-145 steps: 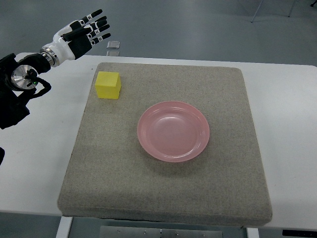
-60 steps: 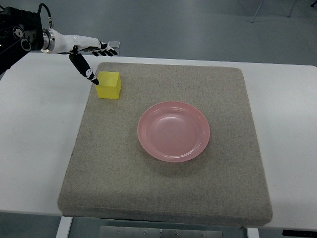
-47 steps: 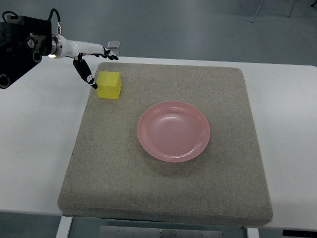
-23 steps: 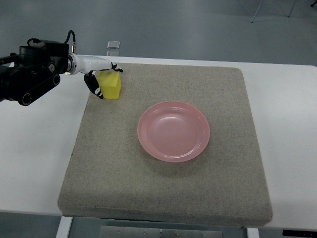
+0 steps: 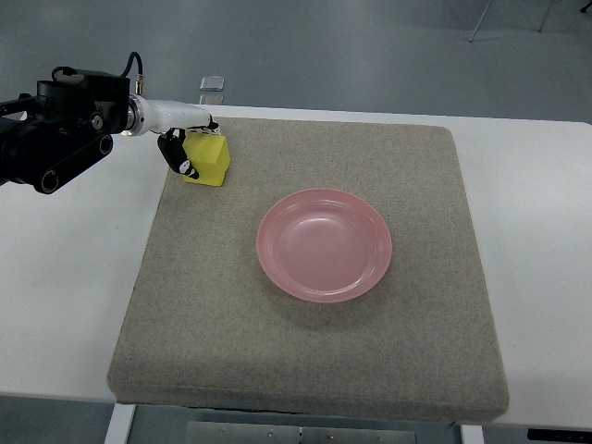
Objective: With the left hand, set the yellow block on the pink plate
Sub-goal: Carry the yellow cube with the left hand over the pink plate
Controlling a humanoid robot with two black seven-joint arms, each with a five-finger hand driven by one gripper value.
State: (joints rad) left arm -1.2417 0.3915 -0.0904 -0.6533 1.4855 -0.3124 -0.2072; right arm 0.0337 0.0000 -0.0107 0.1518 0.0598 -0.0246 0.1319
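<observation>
A yellow block [image 5: 209,161] sits near the far left corner of the grey mat [image 5: 305,351]. My left hand [image 5: 191,146] reaches in from the left and closes around the block: the thumb lies on its left face and the fingers curl over its far top edge. The block looks slightly tilted. A pink plate [image 5: 324,243] rests empty in the middle of the mat, to the right of and nearer than the block. My right hand is out of view.
The mat lies on a white table [image 5: 65,277]. The black forearm [image 5: 55,139] of my left arm hangs over the table's far left. A small clear item [image 5: 212,83] lies on the floor beyond the table's far edge.
My left hand came down from above the far left corner, turned, and reached the block. In the last half second its fingers closed on the block, which shifted slightly right.
</observation>
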